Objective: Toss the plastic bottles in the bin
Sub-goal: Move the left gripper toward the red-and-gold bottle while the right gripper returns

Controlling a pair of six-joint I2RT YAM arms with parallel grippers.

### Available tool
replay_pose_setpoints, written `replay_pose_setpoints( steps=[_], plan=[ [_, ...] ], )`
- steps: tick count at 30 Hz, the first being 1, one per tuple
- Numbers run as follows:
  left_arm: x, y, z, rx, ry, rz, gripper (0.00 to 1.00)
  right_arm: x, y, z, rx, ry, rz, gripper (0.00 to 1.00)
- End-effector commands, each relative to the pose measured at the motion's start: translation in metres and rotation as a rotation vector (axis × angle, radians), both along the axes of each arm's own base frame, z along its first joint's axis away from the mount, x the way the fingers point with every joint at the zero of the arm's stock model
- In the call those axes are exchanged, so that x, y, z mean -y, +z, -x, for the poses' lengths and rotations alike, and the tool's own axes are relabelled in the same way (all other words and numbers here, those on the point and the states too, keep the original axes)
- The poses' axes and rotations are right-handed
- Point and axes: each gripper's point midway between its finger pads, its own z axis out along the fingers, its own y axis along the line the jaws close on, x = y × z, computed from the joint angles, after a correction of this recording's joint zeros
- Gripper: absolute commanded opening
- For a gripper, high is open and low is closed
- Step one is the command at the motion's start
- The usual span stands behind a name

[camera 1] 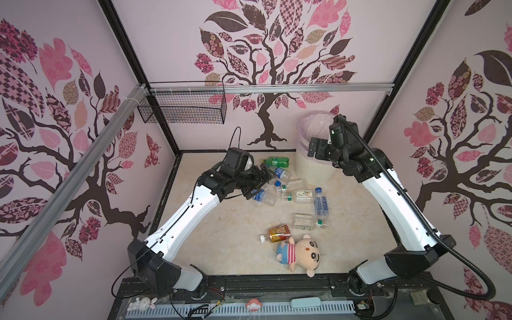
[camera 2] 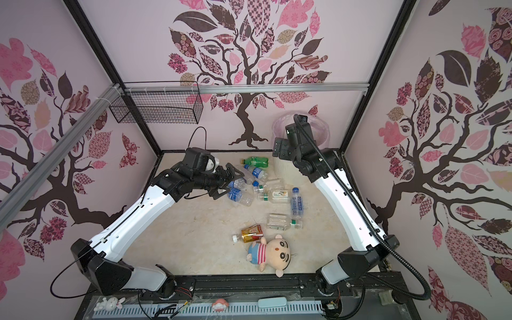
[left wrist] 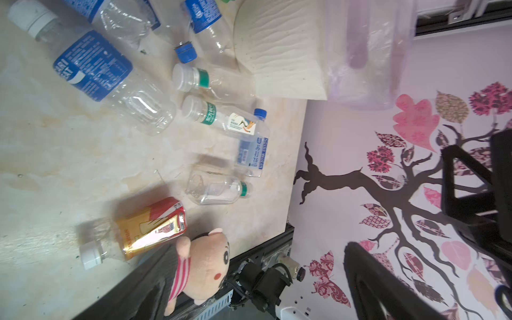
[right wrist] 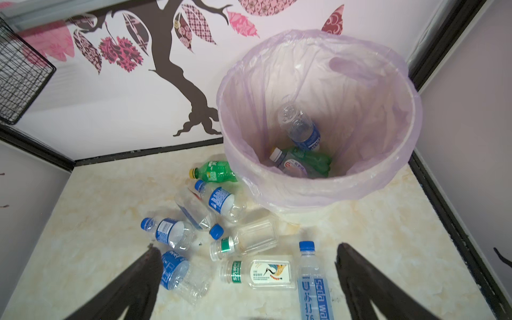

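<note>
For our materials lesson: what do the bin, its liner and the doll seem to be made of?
Bin: probably rigid matte plastic; moulded wavy ribs.
Liner: thin translucent pink film, apparently plastic; creased, folded over the rim.
Doll: soft plush fabric, likely stuffed; fuzzy, matte.

In both top views three pale pink walls close the cell: the back wall [camera 1: 177,50], the left wall [camera 1: 55,22] and the right wall [camera 1: 457,27]. Each wall carries a dark brown tree decal [camera 1: 266,122] with pink and patterned leaves. Black frame posts [camera 1: 122,41] stand in the back corners. An aluminium rail [camera 1: 304,88] crosses the back wall, and a second rail [camera 1: 69,166] runs along the left wall. A black wire mesh basket [camera 1: 182,109] hangs from the back rail near the left corner. The floor is a cream tabletop [camera 1: 221,235] with a marble pattern and a black border. At the front edge lies a grey slotted cable duct [camera 1: 221,309], with a small white rabbit figurine [camera 1: 141,304] near it. The light is soft and even, and the shadows are weak.
</note>
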Motion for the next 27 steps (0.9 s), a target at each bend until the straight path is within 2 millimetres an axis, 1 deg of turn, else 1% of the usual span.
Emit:
replay_pose_setpoints(
  steps=[1, 3, 7, 10, 12, 15, 18, 20, 22, 27],
  plan=[
    [-0.006, -0.023, 0.018, 0.019, -0.093, -0.087, 0.97, 0.004, 0.000, 0.023, -0.002, 0.011, -0.046, 1.00],
    [-0.005, -0.040, 0.027, 0.036, -0.136, -0.147, 0.97, 0.004, -0.013, 0.031, -0.029, 0.022, -0.038, 1.00],
    [0.001, -0.073, 0.043, 0.048, -0.230, -0.242, 0.97, 0.001, -0.027, 0.044, -0.074, 0.046, -0.033, 1.00],
    [0.007, -0.093, 0.052, 0.068, -0.298, -0.294, 0.97, -0.010, -0.036, 0.054, -0.101, 0.087, -0.019, 1.00],
    [0.012, -0.108, 0.058, 0.087, -0.360, -0.333, 0.97, -0.018, -0.046, 0.062, -0.120, 0.112, 0.006, 1.00],
    [0.016, -0.127, 0.068, 0.064, -0.440, -0.375, 0.97, -0.023, -0.062, 0.070, -0.162, 0.128, 0.015, 1.00],
    [0.018, -0.141, 0.075, 0.052, -0.497, -0.406, 0.97, -0.023, -0.075, 0.078, -0.192, 0.128, 0.001, 1.00],
    [0.020, -0.145, 0.076, 0.066, -0.520, -0.414, 0.97, -0.021, -0.081, 0.082, -0.202, 0.120, -0.009, 1.00],
    [0.021, -0.150, 0.075, 0.072, -0.537, -0.432, 0.97, -0.019, -0.086, 0.087, -0.211, 0.115, -0.026, 1.00],
    [0.021, -0.175, 0.077, 0.024, -0.576, -0.476, 0.97, -0.014, -0.094, 0.097, -0.229, 0.087, -0.074, 1.00]
  ],
)
